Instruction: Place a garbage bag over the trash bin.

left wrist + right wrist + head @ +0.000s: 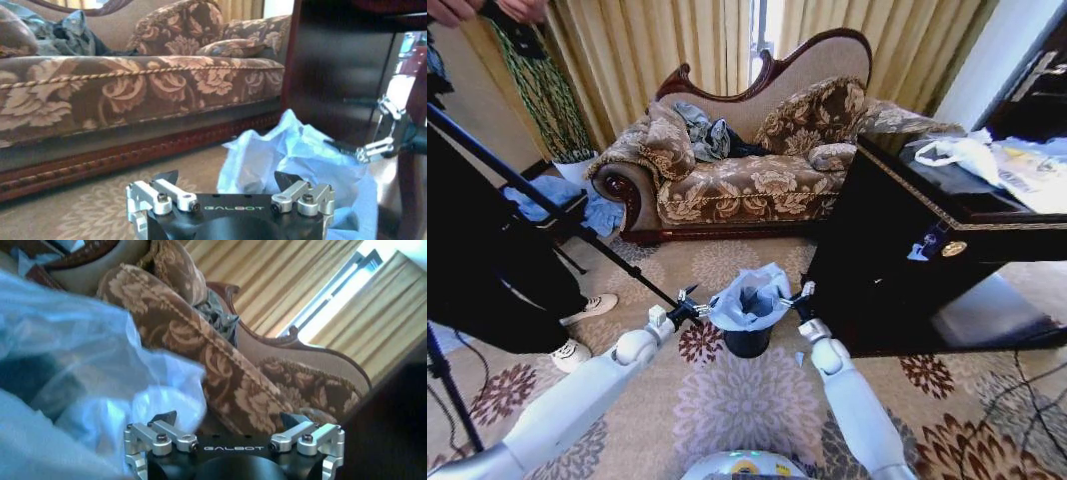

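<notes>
Bag between our two end effectors, bin directly beneath.
Left end effector (pixel 689 304) and right end effector (pixel 801 297), both spread, flank the crinkly pale-blue translucent garbage bag (pixel 749 297) sitting upright on the small black cylindrical trash bin (pixel 747 342), equally near.

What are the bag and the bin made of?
The bag looks like thin plastic: pale blue-white, crinkly, and light shows through it. The bin is plain black and smooth; probably plastic, though metal can't be ruled out.
</notes>
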Robot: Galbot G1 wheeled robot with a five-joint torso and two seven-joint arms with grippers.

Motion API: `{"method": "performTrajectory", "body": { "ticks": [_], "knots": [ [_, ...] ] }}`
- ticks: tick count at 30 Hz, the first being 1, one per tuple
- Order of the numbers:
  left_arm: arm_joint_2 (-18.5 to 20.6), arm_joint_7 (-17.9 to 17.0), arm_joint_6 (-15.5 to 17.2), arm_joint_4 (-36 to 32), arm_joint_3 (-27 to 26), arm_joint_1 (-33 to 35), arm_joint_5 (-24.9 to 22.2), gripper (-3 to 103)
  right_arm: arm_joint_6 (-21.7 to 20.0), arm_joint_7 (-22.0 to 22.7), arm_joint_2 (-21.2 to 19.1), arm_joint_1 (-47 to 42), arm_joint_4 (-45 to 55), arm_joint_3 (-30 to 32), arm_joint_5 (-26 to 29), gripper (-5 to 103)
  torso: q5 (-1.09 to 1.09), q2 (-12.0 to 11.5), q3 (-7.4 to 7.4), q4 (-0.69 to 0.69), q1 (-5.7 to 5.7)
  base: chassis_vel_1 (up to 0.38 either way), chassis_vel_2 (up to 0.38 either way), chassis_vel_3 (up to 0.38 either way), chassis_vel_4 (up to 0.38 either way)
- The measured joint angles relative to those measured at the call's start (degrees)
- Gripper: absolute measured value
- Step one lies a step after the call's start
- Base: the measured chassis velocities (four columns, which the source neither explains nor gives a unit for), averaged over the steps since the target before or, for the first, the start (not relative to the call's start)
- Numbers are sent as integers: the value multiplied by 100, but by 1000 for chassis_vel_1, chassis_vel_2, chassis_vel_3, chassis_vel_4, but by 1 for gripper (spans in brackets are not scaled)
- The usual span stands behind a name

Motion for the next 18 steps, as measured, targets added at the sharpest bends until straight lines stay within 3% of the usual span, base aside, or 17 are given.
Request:
{"method": "performTrajectory", "body": {
  "ticks": [13,18],
  "knots": [
    [-23,82,-48,-103,146,-178,-82,99,201,-85,-64,-437,62,155,-94,100,-1,0,0,1,0,0,0,0,0],
    [44,86,-43,-117,125,-133,-101,99,50,-11,-170,-561,641,-108,289,100,-1,0,0,0,0,0,0,0,0]
  ]
}}
